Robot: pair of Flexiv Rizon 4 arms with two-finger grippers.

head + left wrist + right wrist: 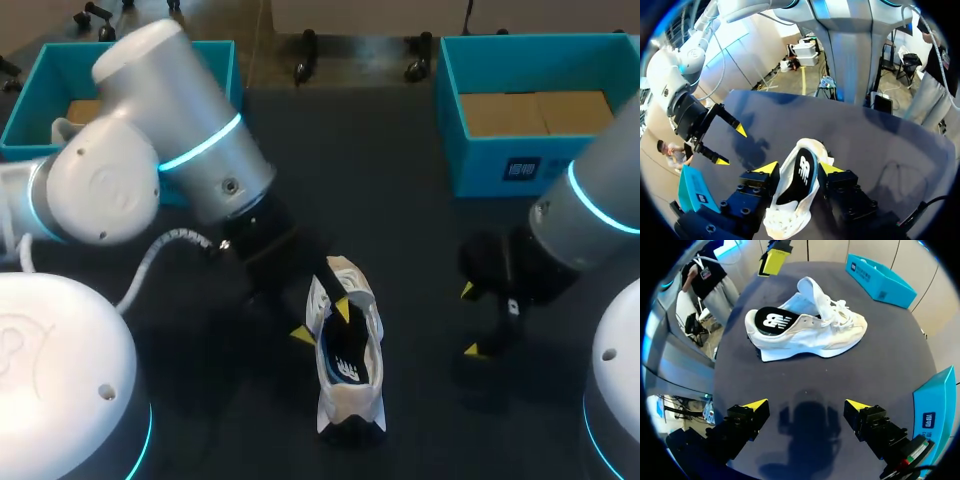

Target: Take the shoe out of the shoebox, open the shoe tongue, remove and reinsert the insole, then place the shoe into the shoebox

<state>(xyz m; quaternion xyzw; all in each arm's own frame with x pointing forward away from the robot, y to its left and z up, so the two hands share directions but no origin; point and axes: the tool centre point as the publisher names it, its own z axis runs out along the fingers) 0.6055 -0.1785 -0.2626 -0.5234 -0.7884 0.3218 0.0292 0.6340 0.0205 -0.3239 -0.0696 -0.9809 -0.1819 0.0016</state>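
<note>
We see one shoe (349, 352), a white low sneaker with a smooth upper, white laces and a pale sole. It stands upright on its sole near the middle of the desk (430, 230), toe toward the far edge, heel toward the near edge. Its padded tongue is lifted, and the single dark insole (348, 364) with a white mark lies flat inside.

There are two shoeboxes, both teal, open and rectangular with brown cardboard in the bottom. One shoebox (26, 112) sits at the far left corner, the other shoebox (478, 160) at the far right corner. Both are well apart from the shoe.

The left pincer (322, 322) is spread wide over the laced part of the shoe, which shows between its two yellow wedge tips. It appears to hang just above without gripping. The right pincer (470, 320) is also spread, holding nothing, over bare dark matte desk to the right of the shoe.
</note>
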